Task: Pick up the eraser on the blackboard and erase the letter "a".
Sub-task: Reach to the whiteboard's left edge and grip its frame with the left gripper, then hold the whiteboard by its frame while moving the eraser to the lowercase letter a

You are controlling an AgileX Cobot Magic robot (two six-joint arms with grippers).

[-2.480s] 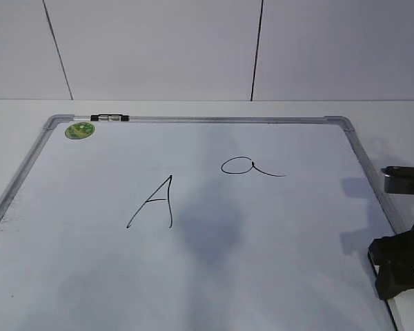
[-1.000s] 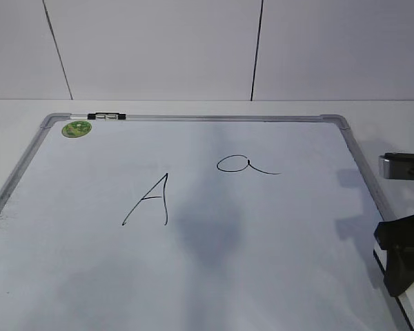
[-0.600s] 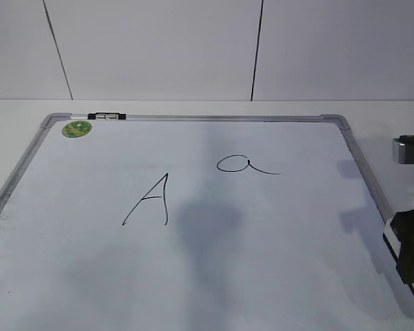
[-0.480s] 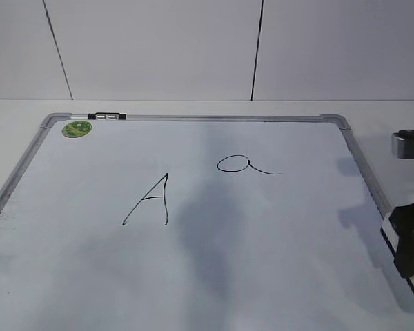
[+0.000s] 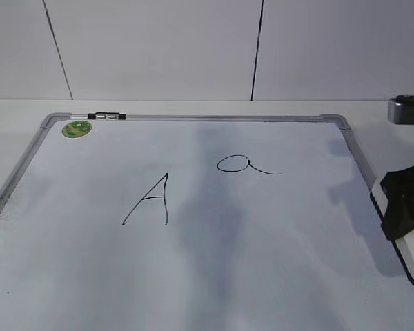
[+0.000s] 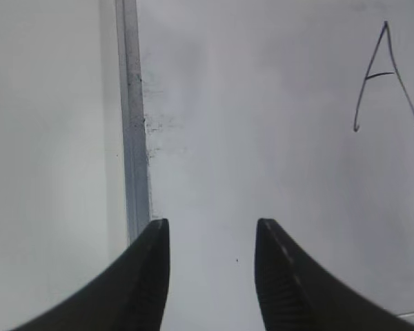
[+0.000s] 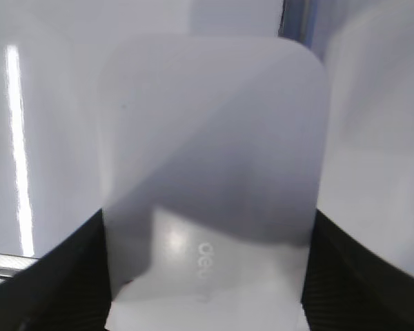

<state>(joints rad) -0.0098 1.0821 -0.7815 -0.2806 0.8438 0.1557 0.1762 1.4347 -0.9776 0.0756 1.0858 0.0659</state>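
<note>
The blackboard (image 5: 193, 118) is a white board with a silver frame, lying flat. The letter "a" (image 5: 247, 165) is written right of its centre. My right gripper (image 5: 403, 207) is at the board's right edge, shut on the eraser (image 5: 379, 194), well to the right of and below the "a". In the right wrist view the white eraser (image 7: 214, 138) fills the space between the two black fingers (image 7: 69, 283) of the right gripper (image 7: 210, 276). My left gripper (image 6: 210, 227) is open and empty over the board's left part, beside the frame (image 6: 131, 138).
A capital "A" (image 5: 150, 200) is left of centre and also shows in the left wrist view (image 6: 385, 76). A green sticker (image 5: 76, 128) and a black-and-silver clip (image 5: 107, 116) sit at the far left corner. A silver-grey part of the right arm (image 5: 408, 110) shows at the right edge.
My right gripper has risen with the eraser at the board's right edge and moved a little toward the far side. The board slid slightly left early on. The letters are unchanged.
</note>
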